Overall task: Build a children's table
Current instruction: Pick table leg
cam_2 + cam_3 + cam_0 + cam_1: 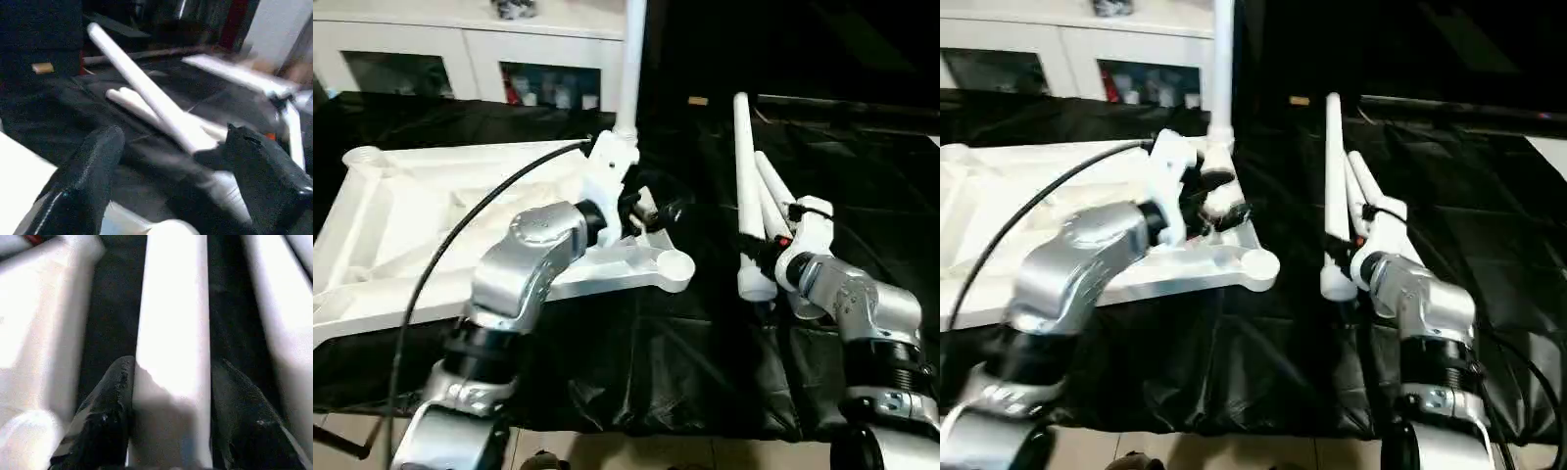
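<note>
The children's table top [421, 215] lies upside down on black cloth at the left, ribbed underside up. One white leg [631, 59] stands upright in its far right corner socket. The near right socket [674, 266] holds nothing. My left gripper [651, 208] hovers beside the upright leg's base; its fingers [93, 171] stand wide apart around nothing. To the right, loose legs [771, 186] lie side by side on the cloth. My right gripper [766, 253] sits at their near ends, and its fingers [105, 416] press both sides of the leftmost leg [173, 308].
White cabinets with glass doors [480, 49] stand behind the work. The black cloth [636, 352] ends close in front of me, with floor below. A black cable [460, 230] arcs over the table top to my left arm. A small tan block [698, 100] lies far back.
</note>
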Tool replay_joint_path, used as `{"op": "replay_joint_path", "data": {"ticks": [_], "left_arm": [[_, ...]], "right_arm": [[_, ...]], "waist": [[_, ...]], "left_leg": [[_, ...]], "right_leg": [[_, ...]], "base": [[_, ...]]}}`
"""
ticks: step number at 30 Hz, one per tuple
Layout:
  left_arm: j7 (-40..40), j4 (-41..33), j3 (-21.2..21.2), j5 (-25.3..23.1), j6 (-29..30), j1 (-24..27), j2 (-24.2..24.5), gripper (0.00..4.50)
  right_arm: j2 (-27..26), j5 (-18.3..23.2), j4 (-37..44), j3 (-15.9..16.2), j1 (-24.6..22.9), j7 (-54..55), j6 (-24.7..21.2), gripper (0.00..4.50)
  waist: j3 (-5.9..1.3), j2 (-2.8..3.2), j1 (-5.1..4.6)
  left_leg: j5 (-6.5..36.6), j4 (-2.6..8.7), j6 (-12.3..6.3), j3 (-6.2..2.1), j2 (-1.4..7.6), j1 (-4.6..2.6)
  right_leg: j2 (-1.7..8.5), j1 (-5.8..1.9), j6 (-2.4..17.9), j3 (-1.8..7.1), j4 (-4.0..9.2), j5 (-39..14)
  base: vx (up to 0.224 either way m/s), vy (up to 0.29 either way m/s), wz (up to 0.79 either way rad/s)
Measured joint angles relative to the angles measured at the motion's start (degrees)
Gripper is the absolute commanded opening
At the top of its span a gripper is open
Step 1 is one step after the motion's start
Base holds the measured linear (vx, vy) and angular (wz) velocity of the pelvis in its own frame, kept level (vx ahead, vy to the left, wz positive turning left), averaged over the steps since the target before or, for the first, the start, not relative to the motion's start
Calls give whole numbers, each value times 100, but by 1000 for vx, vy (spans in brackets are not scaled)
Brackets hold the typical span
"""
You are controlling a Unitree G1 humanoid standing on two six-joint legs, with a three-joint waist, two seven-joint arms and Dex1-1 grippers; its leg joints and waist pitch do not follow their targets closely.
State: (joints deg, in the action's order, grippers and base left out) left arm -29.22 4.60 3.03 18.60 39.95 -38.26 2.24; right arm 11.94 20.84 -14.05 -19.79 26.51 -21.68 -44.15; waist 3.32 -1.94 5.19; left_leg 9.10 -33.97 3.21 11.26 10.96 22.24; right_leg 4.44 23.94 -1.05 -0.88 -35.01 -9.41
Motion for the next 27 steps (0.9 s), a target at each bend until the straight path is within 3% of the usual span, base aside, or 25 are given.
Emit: {"op": "replay_joint_path", "data": {"ticks": [7, 13, 24, 25, 27], "left_arm": [[346, 390, -639, 903, 843, -548, -840, 381], [583, 578, -925, 1081, 1122, -678, -955, 381], [755, 570, -890, 1178, 1252, -704, -970, 381], [755, 570, -892, 1201, 1253, -704, -969, 352], [746, 569, -925, 1263, 1224, -704, -969, 345]], "right_arm": [[-50, 1077, 1414, 246, -420, -1444, 97, 188], [-13, 1321, 1640, 319, -699, -1797, 88, 188], [-8, 1534, 1891, 644, -823, -2035, 96, 188], [-6, 1558, 1899, 645, -845, -2053, 96, 188], [11, 1606, 1953, 653, -891, -2127, 96, 188]], "waist": [[0, 2, 14], [1, 2, 32], [1, 2, 77], [1, 2, 85], [1, 3, 95]], "left_leg": [[2, 0, -5, -1, 1, -11], [1, 0, -5, -6, 0, -1], [2, 0, -5, -13, 0, 8], [2, 0, -5, -13, 0, 9], [2, 0, -5, -13, 0, 13]], "right_leg": [[2, -9, 1, -3, 6, 1], [2, -5, -29, -5, 8, -17], [2, -5, -34, -9, 16, -21], [2, -5, -36, -9, 16, -22], [2, -3, -36, -9, 19, -22]], "base": [[0, 0, 0], [0, 0, 0], [0, 0, 0], [0, 0, 0], [0, 0, 0]]}}
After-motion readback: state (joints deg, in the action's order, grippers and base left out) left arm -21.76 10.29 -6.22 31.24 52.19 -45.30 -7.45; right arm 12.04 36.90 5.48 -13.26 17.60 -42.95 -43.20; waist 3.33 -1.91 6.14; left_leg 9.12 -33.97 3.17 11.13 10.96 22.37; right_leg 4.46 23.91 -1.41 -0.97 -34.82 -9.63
